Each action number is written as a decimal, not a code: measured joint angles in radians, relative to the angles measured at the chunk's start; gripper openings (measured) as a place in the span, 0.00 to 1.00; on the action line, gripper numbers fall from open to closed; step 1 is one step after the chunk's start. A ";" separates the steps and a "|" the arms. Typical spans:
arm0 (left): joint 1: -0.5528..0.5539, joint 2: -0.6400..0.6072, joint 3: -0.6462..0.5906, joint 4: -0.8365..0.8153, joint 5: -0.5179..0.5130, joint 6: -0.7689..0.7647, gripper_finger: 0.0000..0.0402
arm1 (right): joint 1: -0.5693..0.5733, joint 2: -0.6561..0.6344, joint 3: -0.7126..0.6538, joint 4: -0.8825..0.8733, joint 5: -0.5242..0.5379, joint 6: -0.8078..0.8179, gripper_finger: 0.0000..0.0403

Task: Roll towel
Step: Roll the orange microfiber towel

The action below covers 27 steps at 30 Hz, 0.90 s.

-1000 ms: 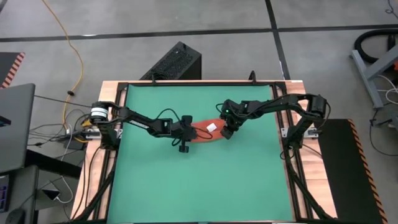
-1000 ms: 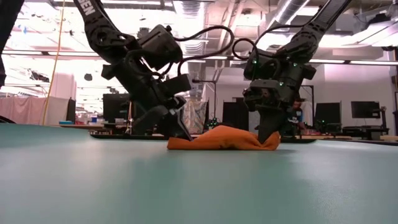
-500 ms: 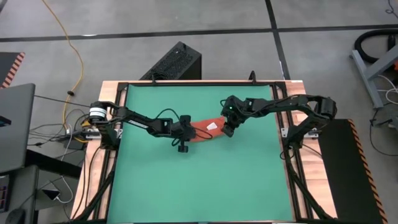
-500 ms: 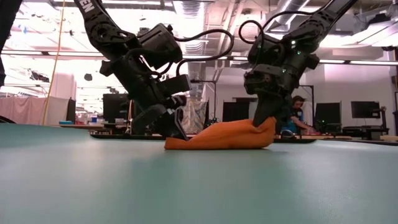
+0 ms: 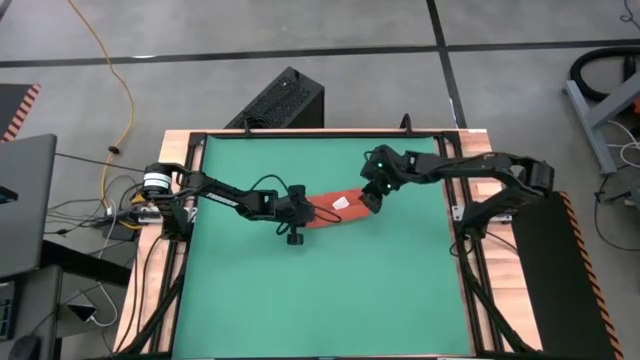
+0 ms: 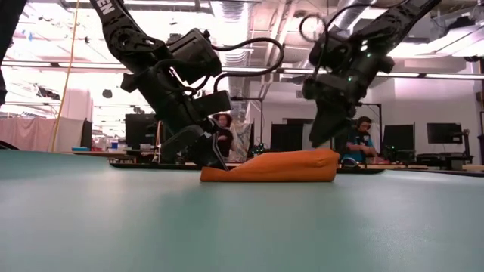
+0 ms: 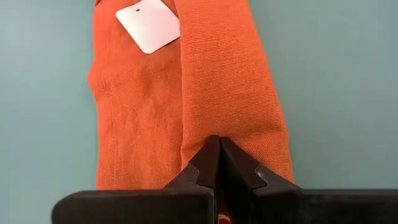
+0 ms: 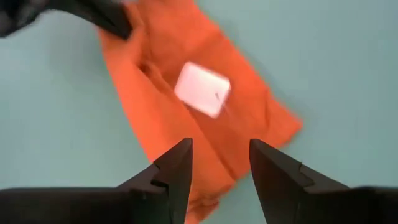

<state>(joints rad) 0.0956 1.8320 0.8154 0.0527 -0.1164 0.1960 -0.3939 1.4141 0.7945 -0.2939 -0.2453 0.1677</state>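
Lying near the middle of the green mat (image 5: 300, 290), the towel (image 5: 335, 208) is a narrow folded strip; we see its long axis run left to right, the right end angled slightly toward the far edge, its white tag (image 5: 341, 202) facing up. Our left gripper (image 5: 303, 212) is low on the left end, fingers pressed together on the cloth. Our right gripper (image 5: 369, 200) hangs above the right end, fingers apart, holding nothing.
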 joint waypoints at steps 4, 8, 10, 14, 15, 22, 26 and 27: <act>0.000 0.000 0.000 0.000 0.000 -0.012 0.00 | 0.085 -0.063 -0.089 0.195 0.012 -0.037 0.42; 0.000 0.000 0.000 0.000 0.000 -0.022 0.00 | 0.191 -0.081 -0.201 0.381 0.121 -0.039 0.37; 0.000 0.000 0.000 0.000 0.000 -0.024 0.00 | 0.231 -0.088 -0.246 0.449 0.175 -0.037 0.32; 0.000 0.000 0.000 0.000 0.000 -0.024 0.00 | 0.260 -0.084 -0.301 0.491 0.236 -0.015 0.24; 0.000 0.000 0.000 0.000 0.000 -0.025 0.00 | 0.259 -0.084 -0.310 0.495 0.250 -0.015 0.23; 0.000 0.000 0.000 0.001 0.000 -0.034 0.00 | 0.203 -0.076 -0.331 0.523 0.273 -0.053 0.18; 0.001 0.000 0.000 0.001 0.000 -0.052 0.00 | 0.196 -0.028 -0.331 0.546 0.273 -0.068 0.17; 0.001 0.000 0.000 0.001 0.000 -0.057 0.00 | 0.200 -0.007 -0.330 0.550 0.272 -0.068 0.17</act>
<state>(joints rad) 0.0961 1.8320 0.8154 0.0541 -0.1168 0.1388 -0.1937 1.4069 0.4641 0.2557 0.0267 0.0993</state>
